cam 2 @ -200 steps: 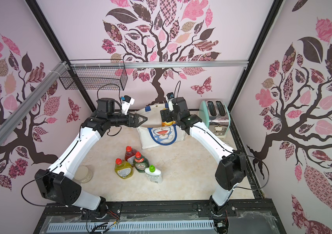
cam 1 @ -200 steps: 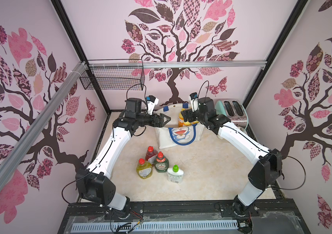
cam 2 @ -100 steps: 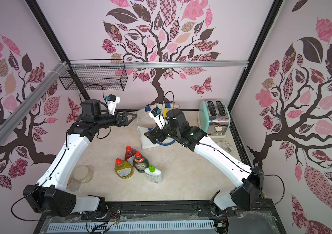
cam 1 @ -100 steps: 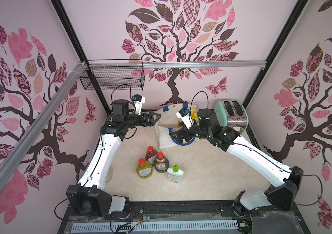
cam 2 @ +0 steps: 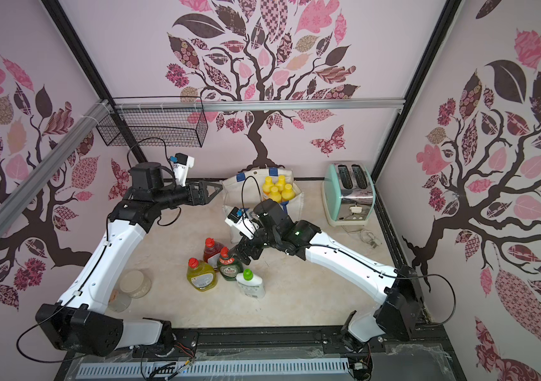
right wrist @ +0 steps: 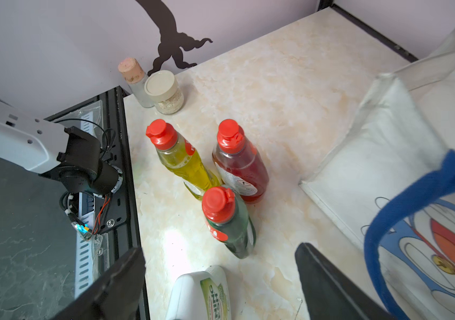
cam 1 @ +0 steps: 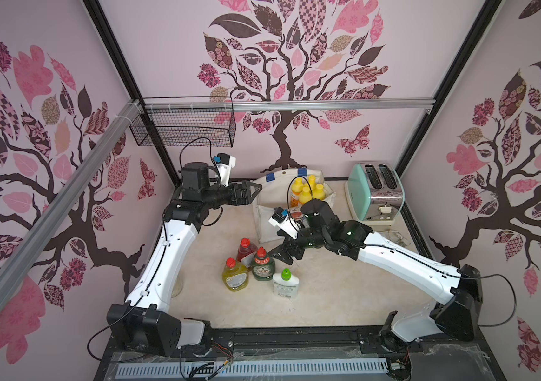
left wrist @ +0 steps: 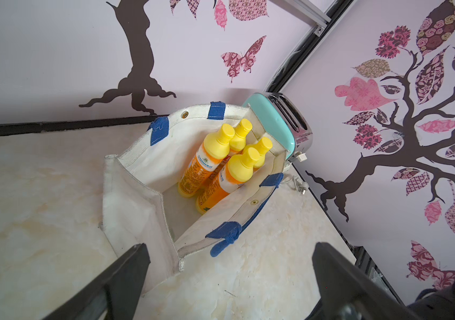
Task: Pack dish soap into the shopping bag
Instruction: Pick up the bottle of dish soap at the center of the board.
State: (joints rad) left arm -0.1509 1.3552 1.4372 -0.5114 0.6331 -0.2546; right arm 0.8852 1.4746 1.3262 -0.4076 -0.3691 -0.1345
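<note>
Bottles stand in two groups in both top views. The orange bottles (cam 1: 305, 194) with yellow caps are inside the shopping bag (cam 1: 264, 217), at 12 o'clock on the tabletop (cam 1: 328, 297), and four squat ones crowd the middle. In that cluster the red bottle (cam 1: 246, 252) is at 12, the yellow-green bottle (cam 1: 235, 278) at 8, the dark green bottle (cam 1: 263, 269) central and the white bottle (cam 1: 285, 285) at 4. My right gripper (cam 1: 283, 259) hangs at 2 o'clock of the dark green bottle, just beside its cap. My left gripper (cam 1: 257, 191) is at 9 o'clock of the bag, near its rim. The toaster (cam 1: 374, 194) sits at 3 o'clock of the bag.

In the left wrist view, four yellow caps show in the bag, the bottles leaning at its toaster end. My left fingers (left wrist: 126, 277) stand wide apart and hold nothing.

In the right wrist view, my fingers (right wrist: 121, 279) are spread wide and empty. The dark green bottle stands upright beyond the gap and neither finger touches it. The red and yellow-green bottles are behind it. The bag's cat-printed front and blue handle (right wrist: 387, 221) are alongside, and two jars (right wrist: 165, 94) stand by the wall.
</note>
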